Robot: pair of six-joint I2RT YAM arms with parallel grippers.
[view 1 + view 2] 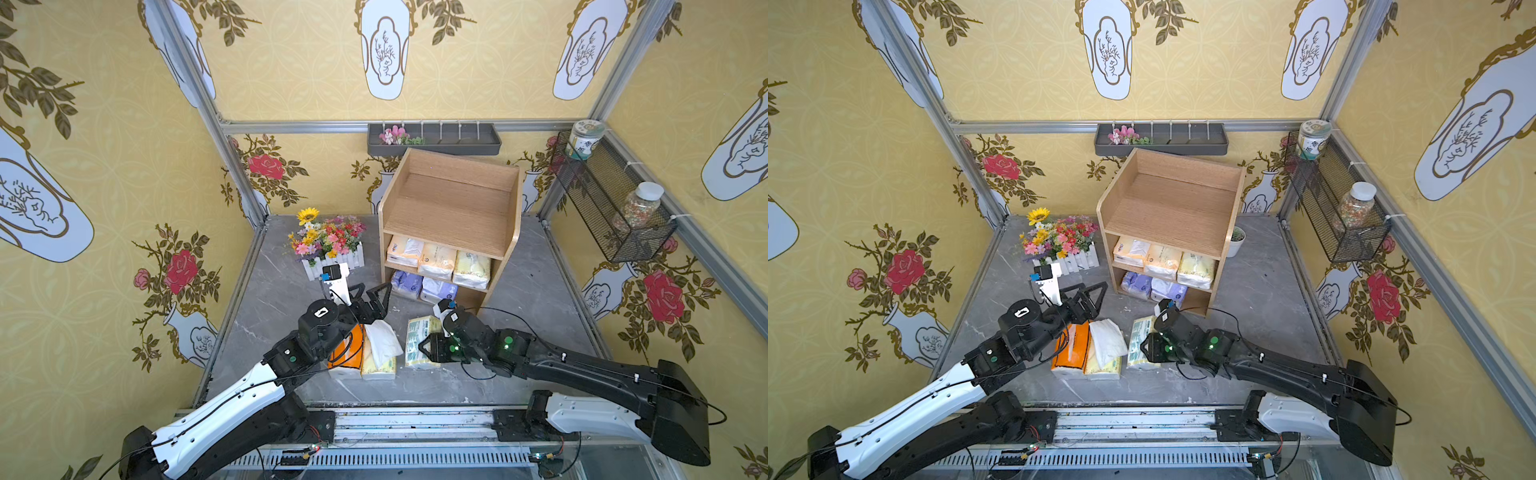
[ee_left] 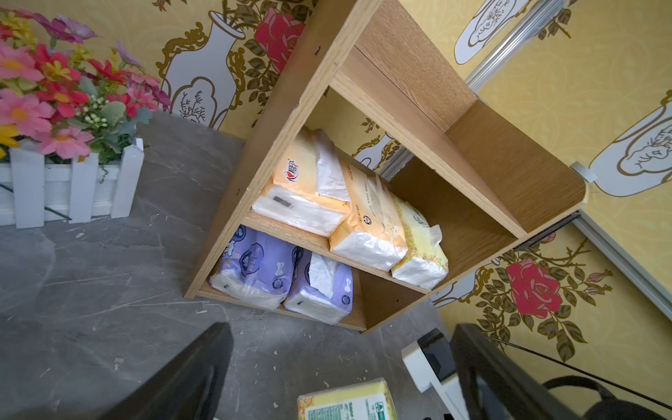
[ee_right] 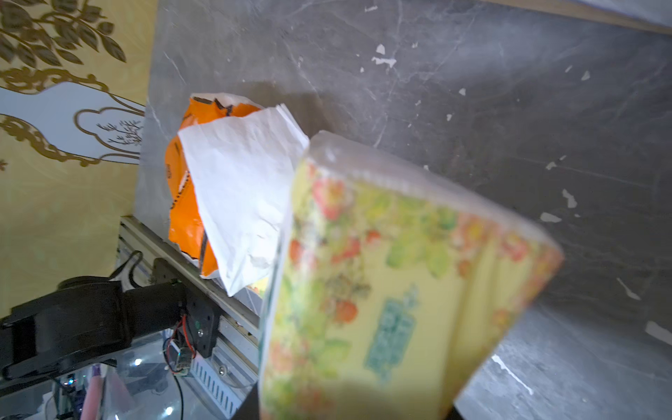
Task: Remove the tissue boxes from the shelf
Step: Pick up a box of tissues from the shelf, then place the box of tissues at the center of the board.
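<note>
Jaws of the left gripper [image 1: 373,291] stand wide apart, tissue packs [image 2: 363,225] on the shelf [image 2: 283,120] ahead. Jaws of the right gripper [image 1: 432,347] pinch the flowery yellow pack [image 3: 382,276].

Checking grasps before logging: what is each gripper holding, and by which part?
The right gripper clamps the green-labelled yellow pack by the end nearest its wrist. The left gripper is open, holding nothing.
</note>
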